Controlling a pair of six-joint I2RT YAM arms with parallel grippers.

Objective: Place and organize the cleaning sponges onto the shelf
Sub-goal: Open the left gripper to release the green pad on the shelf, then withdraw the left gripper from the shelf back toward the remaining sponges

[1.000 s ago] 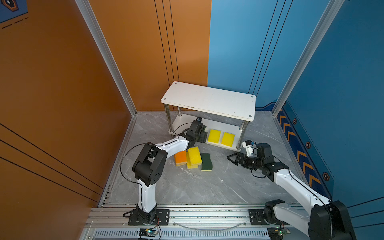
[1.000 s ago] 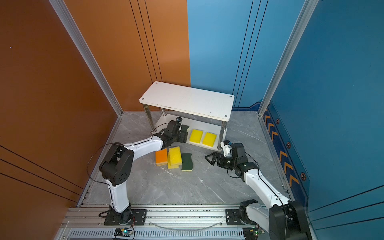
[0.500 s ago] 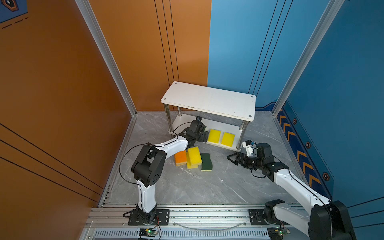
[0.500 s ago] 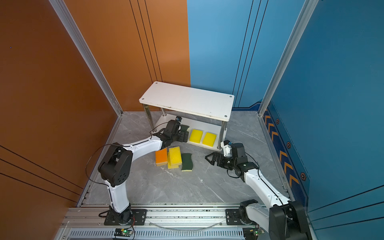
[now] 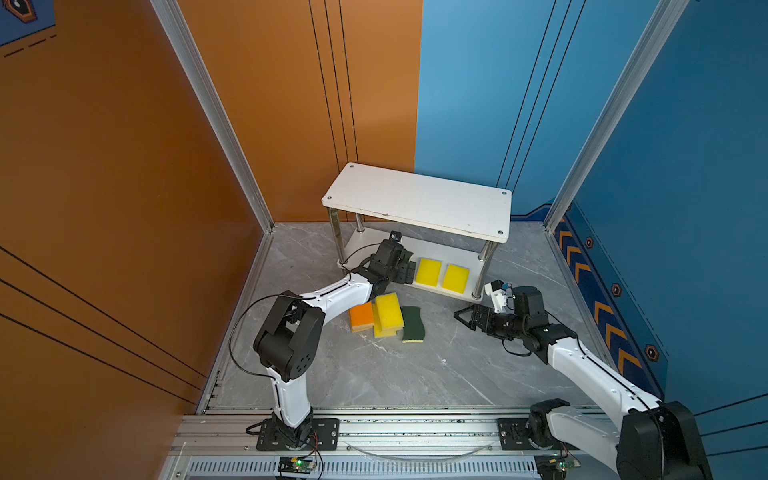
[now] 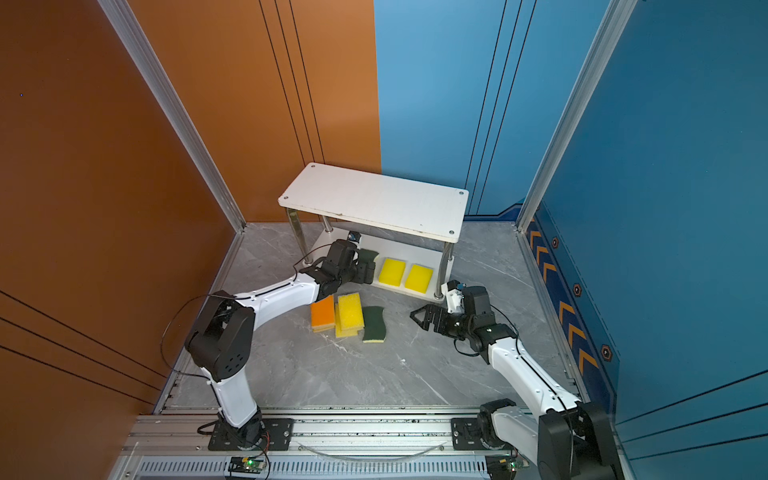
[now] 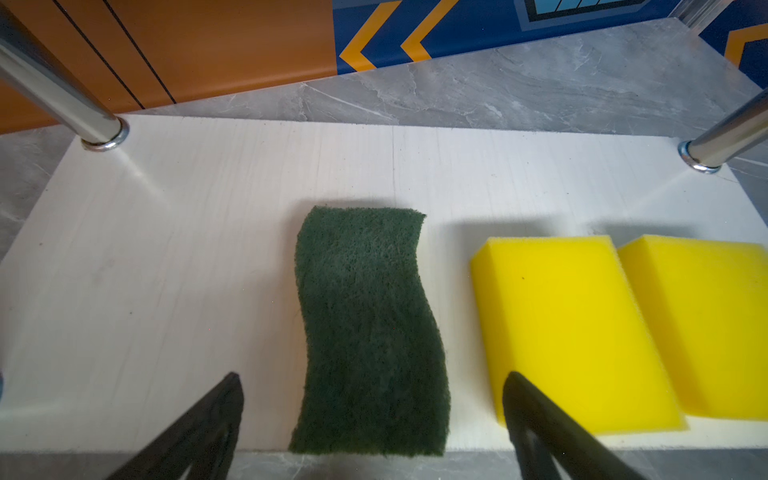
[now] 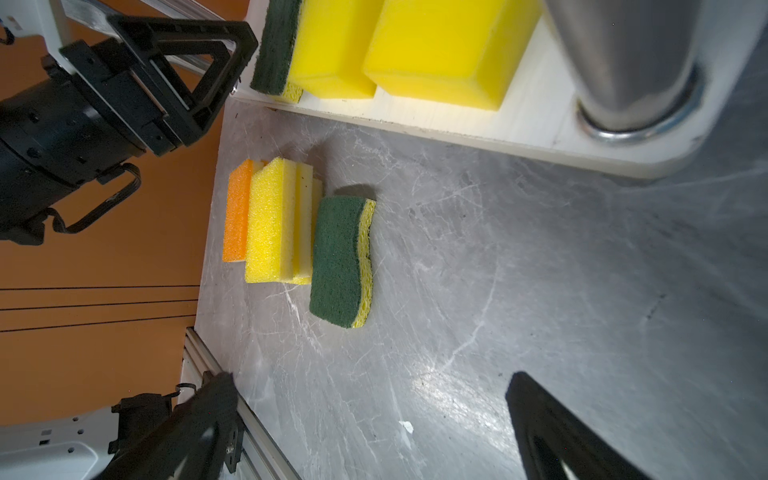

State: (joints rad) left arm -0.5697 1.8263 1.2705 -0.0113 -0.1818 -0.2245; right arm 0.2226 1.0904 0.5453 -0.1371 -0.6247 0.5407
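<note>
Grey marble table point(image 5: 436, 374) carries the shelf point(image 5: 419, 199) at its back edge. Left gripper point(image 7: 370, 415), jaws spread and empty, hovers over a green scouring pad point(image 7: 370, 332) on the lower board beside two yellow sponges point(image 7: 569, 328). Right gripper point(image 5: 467, 318) gapes empty near loose sponges point(image 5: 388, 309) mid-table.

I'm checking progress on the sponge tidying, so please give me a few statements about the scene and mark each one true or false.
1. The shelf's top board is bare. True.
2. Three sponges lie on the lower board. True: a green scouring pad and two yellow sponges.
3. The left tool grips the green pad. False: its jaws stand open beside it.
4. The right tool holds an orange sponge. False: it is open and holds nothing.
5. No sponges remain on the floor. False: a cluster lies there.
</note>
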